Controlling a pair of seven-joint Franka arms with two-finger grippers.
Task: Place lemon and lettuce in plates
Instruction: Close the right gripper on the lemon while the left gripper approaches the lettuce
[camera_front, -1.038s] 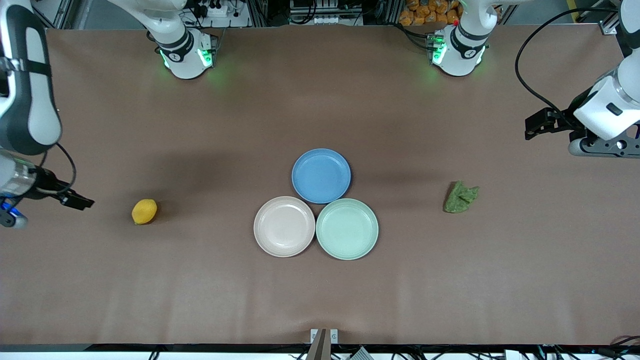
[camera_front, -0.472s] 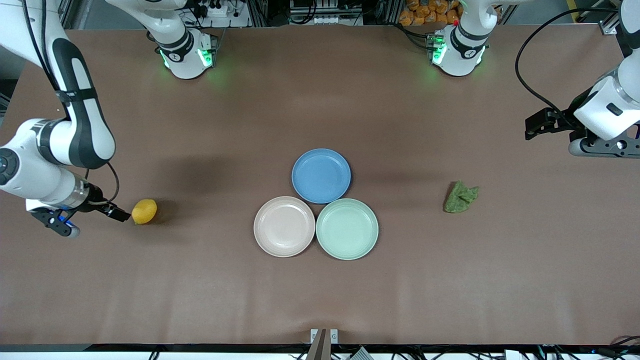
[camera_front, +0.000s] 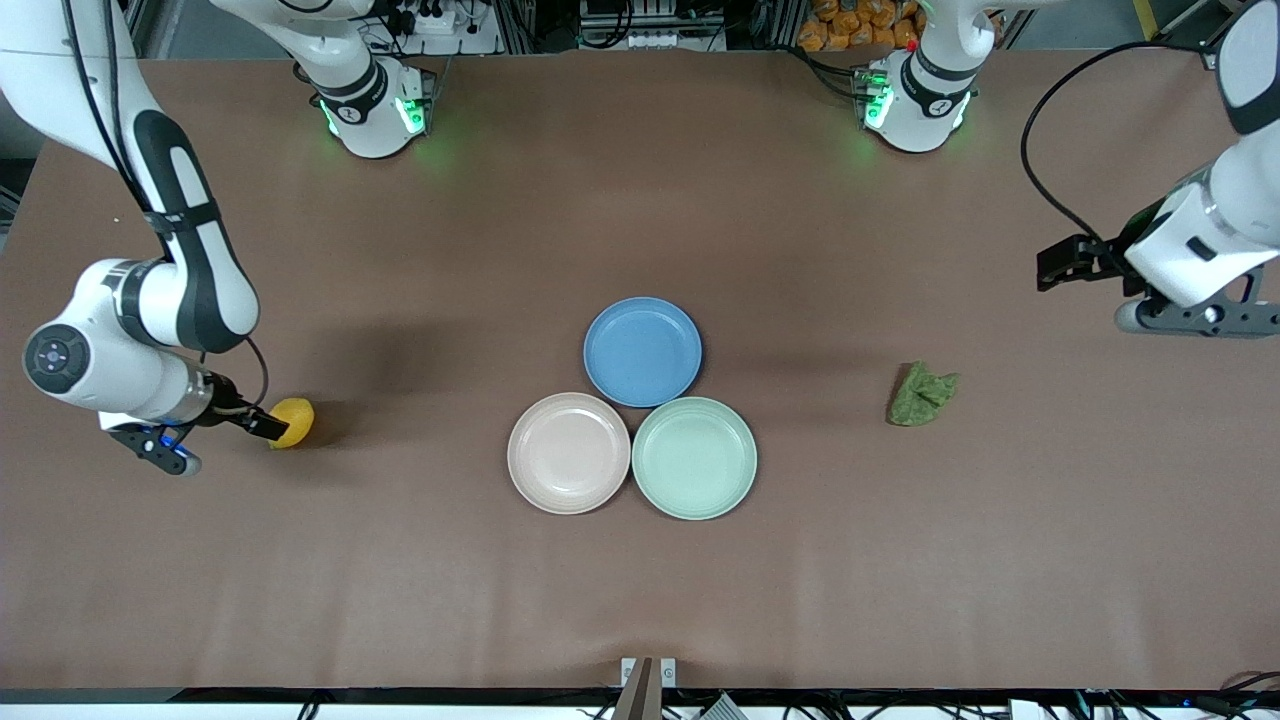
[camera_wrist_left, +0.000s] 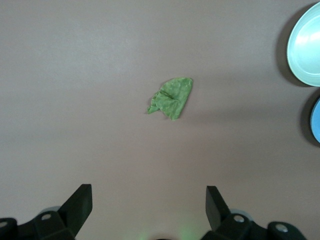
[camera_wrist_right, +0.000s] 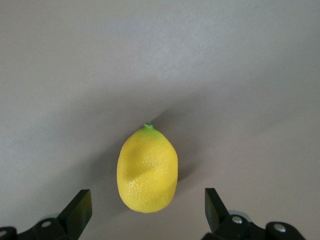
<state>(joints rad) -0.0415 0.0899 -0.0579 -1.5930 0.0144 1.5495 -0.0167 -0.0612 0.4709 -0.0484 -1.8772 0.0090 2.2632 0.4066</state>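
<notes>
The yellow lemon (camera_front: 293, 421) lies on the table toward the right arm's end; it fills the middle of the right wrist view (camera_wrist_right: 147, 169). My right gripper (camera_front: 262, 426) is open, low beside the lemon, its fingertips (camera_wrist_right: 80, 206) just short of it. The dark green lettuce (camera_front: 921, 393) lies toward the left arm's end and shows in the left wrist view (camera_wrist_left: 171, 97). My left gripper (camera_front: 1060, 265) is open and empty, up over the table farther toward that end than the lettuce. The pinkish-beige plate (camera_front: 568, 453) and mint green plate (camera_front: 694, 458) sit side by side, empty.
A blue plate (camera_front: 642, 350) touches both task plates, farther from the front camera. Edges of the mint plate (camera_wrist_left: 304, 50) and the blue plate (camera_wrist_left: 316, 120) show in the left wrist view. The arm bases stand along the table's edge farthest from the front camera.
My right arm has swung in from its end of the table, bringing its gripper up to the lemon. My left gripper has shifted slightly. Lemon and lettuce have not moved.
</notes>
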